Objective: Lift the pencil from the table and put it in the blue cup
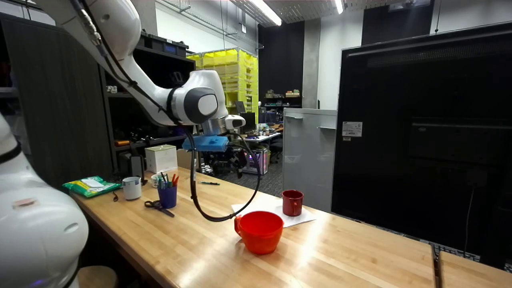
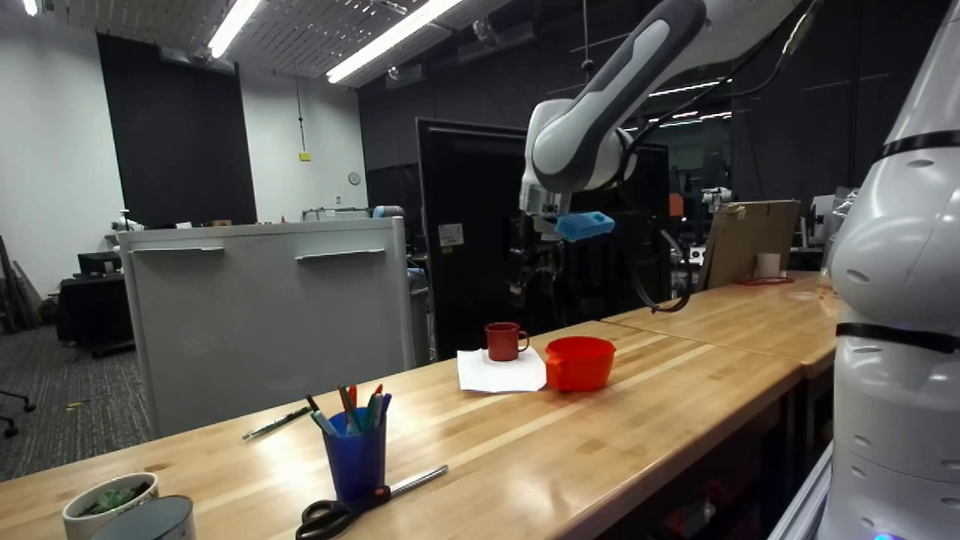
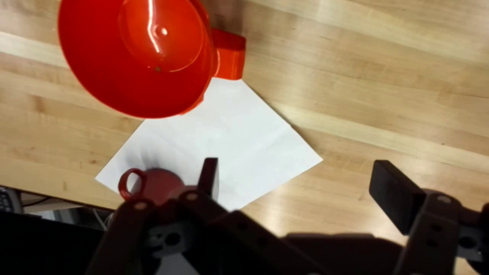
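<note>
In an ext. view, rel. to the pen cup (image 2: pixel 356 461) on the tabletop (image 2: pixel 480 457): pens (image 2: pixel 373 411) in it; scissors (image 2: pixel 381 495) lying just in front, tips out to R; pencil (image 2: pixel 276 424) on tabletop, behind & L; succulent pot (image 2: pixel 81 527) + a 2nd cup (image 2: pixel 161 517) front-L; paper sheet (image 2: pixel 499 381) back-R w/ mug (image 2: pixel 501 345) on it; bowl (image 2: pixel 577 371) back-R too, farther R than paper sheet.

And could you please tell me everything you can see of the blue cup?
The blue cup is dark blue, smooth and plastic-looking, tapering slightly towards its base, with no handle showing. It stands upright on the table, holding several pens that poke above the rim, some leaning. The scissors lie right by its foot; whether they touch it I cannot tell.
</note>
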`<state>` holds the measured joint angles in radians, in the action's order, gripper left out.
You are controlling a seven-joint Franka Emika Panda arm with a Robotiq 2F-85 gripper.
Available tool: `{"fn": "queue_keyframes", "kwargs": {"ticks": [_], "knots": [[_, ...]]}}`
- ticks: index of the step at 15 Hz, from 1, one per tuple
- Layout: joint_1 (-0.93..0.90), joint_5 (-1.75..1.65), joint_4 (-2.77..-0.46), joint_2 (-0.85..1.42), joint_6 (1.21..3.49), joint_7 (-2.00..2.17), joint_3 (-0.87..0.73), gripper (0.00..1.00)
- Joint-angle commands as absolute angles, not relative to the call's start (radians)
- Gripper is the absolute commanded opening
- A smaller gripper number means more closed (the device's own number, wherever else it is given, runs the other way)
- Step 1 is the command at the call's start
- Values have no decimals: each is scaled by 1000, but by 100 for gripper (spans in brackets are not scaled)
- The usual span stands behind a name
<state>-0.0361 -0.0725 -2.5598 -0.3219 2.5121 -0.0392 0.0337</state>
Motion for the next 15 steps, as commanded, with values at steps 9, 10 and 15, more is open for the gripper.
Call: {"fn": "queue_keyframes", "kwargs": {"ticks": [9, 10, 15], "knots": [[49, -240, -2549, -187, 2480, 248, 81, 100], [42, -211, -2548, -172, 2480, 241, 78, 100], [8, -70, -2550, -139, 2479, 222, 72, 100]]}}
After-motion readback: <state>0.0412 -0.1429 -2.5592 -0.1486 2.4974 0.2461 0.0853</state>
